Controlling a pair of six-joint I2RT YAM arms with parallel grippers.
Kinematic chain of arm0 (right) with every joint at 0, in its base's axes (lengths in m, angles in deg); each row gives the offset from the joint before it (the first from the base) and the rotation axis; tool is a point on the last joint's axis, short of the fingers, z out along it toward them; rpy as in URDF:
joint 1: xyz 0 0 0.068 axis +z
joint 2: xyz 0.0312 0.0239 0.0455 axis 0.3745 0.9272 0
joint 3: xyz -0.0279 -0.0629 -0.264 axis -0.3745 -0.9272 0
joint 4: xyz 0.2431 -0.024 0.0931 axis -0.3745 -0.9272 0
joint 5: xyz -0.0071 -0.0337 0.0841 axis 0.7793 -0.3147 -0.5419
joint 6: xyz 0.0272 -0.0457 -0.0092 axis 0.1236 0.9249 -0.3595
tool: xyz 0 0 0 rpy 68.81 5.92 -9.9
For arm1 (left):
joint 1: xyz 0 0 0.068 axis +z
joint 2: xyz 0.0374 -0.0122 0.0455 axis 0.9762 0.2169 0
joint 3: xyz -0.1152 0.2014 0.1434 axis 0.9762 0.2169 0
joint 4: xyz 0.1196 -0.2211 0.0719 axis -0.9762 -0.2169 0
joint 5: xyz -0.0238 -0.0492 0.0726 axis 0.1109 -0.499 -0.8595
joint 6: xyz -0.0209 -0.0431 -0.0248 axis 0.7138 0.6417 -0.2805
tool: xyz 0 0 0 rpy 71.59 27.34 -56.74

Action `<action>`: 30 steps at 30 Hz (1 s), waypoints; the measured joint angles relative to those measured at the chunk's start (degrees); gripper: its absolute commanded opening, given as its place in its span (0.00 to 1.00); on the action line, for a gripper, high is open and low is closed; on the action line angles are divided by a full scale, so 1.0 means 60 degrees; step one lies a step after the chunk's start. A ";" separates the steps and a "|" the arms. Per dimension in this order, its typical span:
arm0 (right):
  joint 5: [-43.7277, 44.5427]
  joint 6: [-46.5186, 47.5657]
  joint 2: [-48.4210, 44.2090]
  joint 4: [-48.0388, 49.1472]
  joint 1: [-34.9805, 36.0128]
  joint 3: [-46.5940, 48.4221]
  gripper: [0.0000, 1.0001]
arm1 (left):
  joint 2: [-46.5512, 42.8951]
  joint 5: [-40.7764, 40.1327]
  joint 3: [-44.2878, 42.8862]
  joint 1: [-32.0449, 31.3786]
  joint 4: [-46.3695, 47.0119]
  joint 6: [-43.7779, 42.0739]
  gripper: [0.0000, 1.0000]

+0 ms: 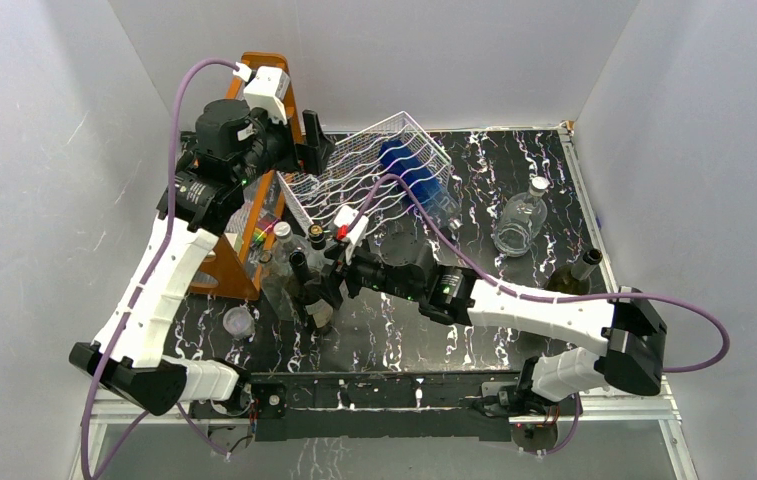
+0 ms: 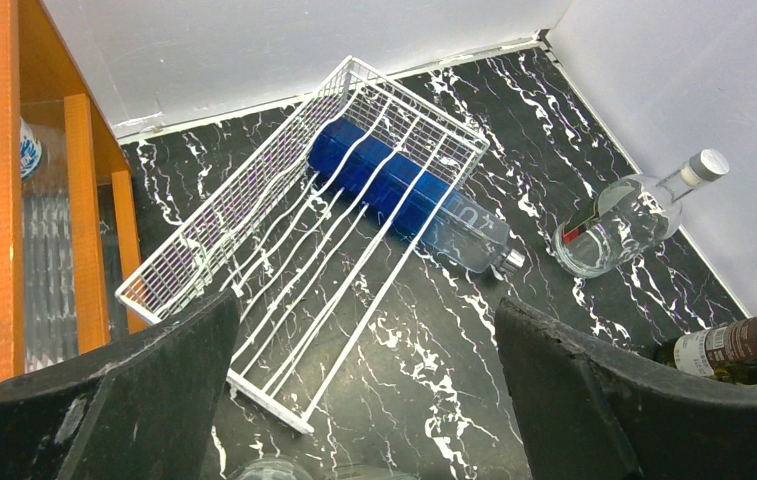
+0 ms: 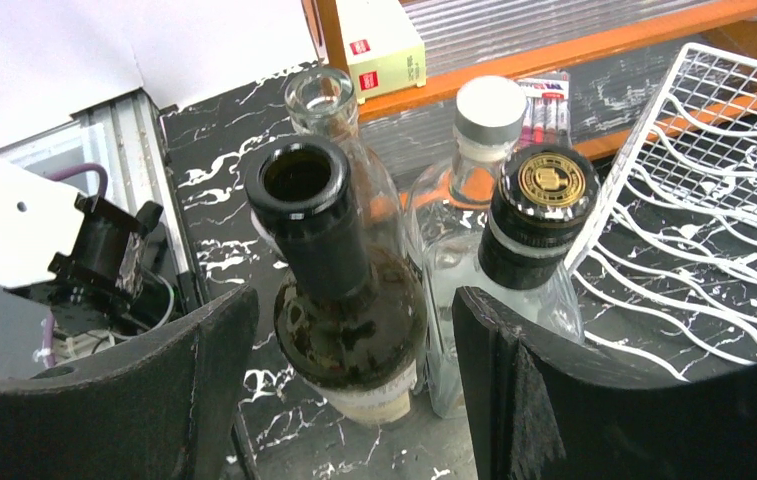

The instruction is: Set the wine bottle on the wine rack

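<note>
A dark wine bottle [image 3: 349, 320] with an open neck and a pale label stands upright at the left of the table [image 1: 298, 266]. My right gripper [image 3: 354, 300] is open, one finger on each side of the bottle's shoulder with a small gap on both sides [image 1: 312, 290]. The white wire wine rack [image 1: 354, 190] lies tilted behind it, with a blue bottle [image 2: 384, 180] in its far rows. My left gripper [image 2: 364, 305] hangs open and empty high above the rack's near end [image 1: 304, 150].
Close around the dark bottle stand a clear white-capped bottle [image 3: 489, 110], a black gold-capped one [image 3: 552, 180] and a clear open-necked one [image 3: 319, 100]. The orange wooden frame [image 1: 229, 275] is at the left. A clear bottle [image 1: 519, 222] and a green labelled bottle [image 1: 579, 272] stand at the right.
</note>
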 measured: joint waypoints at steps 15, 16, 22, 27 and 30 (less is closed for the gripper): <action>0.0189 0.0076 0.1311 0.0936 0.0084 0.0856 0.81 | -0.0375 -0.0907 0.0000 0.0000 -0.0321 -0.0044 0.98; 0.0189 0.0117 0.1326 0.0936 0.0091 0.0874 0.81 | -0.0386 -0.0929 0.0000 0.0000 -0.0335 -0.0047 0.98; 0.0055 0.0525 0.1311 0.0845 0.0102 0.0892 0.05 | -0.0474 -0.0929 0.0000 0.0000 -0.0430 -0.0109 0.98; 0.0120 0.0758 0.0871 0.0164 0.0178 0.0812 0.00 | -0.0608 -0.0685 0.0000 0.0000 -0.0492 -0.0186 0.98; 0.0160 0.0787 0.0386 -0.0328 0.0175 0.0619 0.00 | -0.0678 -0.0506 0.0000 0.0000 -0.0488 -0.0226 0.98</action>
